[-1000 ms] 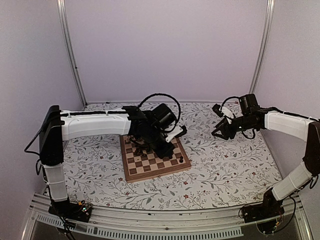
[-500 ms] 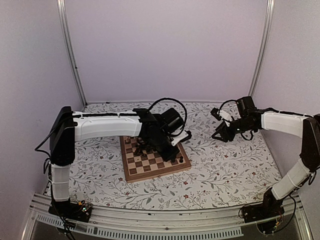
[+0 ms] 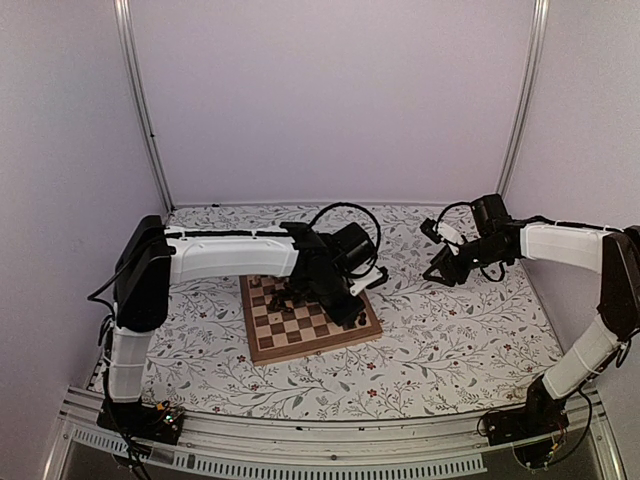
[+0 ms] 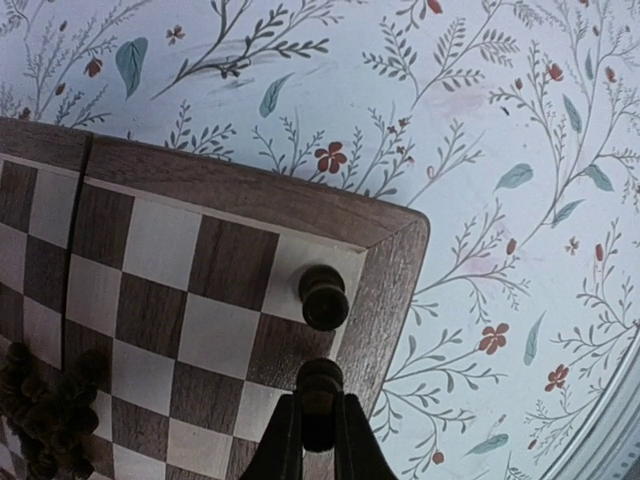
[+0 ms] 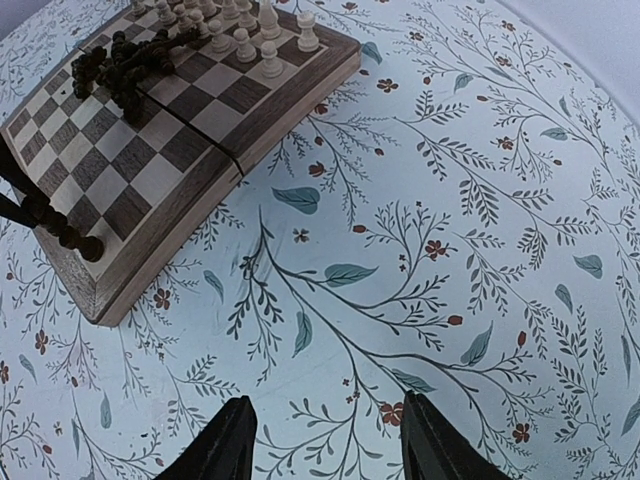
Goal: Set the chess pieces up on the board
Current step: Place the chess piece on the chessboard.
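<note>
Board: your chessboard point(image 3: 312, 349) lies flat on the floral table cover point(image 3: 450, 330), left of centre.
Left gripper: your left gripper point(image 4: 320, 418) is clamped on a dark chess piece point(image 4: 320, 385), held upright between the fingertips over the board's right-hand edge, close to the near right corner.
Corner pawn: just beyond the held piece you see a second dark pawn point(image 4: 324, 297) standing on the cream corner square, apart from the fingers.
Dark heap: a tangle of dark pieces point(image 5: 125, 62) lies jumbled together around the middle squares.
Pale pieces: the tan pieces point(image 5: 250, 35) stand upright in rows along the edge furthest from that corner pawn.
Right gripper: your right gripper point(image 5: 325, 420) hovers off the board to the right, over the cover, with its jaws parted and nothing between them.
</note>
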### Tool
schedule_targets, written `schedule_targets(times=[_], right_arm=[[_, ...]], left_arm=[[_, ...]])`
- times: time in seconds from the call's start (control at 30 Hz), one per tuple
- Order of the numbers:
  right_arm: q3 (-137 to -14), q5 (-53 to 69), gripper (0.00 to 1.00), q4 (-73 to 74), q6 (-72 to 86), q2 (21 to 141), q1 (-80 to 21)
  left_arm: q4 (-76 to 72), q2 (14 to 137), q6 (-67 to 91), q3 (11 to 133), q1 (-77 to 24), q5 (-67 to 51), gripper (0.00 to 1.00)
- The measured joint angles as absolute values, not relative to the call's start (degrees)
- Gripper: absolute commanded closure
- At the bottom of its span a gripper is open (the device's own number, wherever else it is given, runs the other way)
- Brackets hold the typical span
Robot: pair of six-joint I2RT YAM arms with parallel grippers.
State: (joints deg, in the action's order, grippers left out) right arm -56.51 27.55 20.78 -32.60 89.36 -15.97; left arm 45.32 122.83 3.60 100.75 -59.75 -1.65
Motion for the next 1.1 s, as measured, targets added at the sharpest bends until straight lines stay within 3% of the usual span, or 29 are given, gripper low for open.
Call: schedule_targets(times=[0.67,0.8,0.93,1.1], right_arm=[[-56.6,27.6,0.47,22.0,-33.1,89.4,-16.0],[-56.6,27.6,0.47,22.1,-33.1,89.4,-16.0],[-56.6,27.6,0.47,22.3,-33.2,89.8,-16.0],[-56.7,27.6,0.47,22.5,-33.2,90.1,-16.0]], left_arm=[[45.7,125.3,3.0,102.2,-59.7,1.3,0.91],[45.8,125.3,3.0,102.2,-59.7,1.7,0.82],[45.9,125.3,2.8,102.2,-59.7,2.0,0.67],[46.7,125.3,3.2,102.8,-59.7,1.9,0.63]])
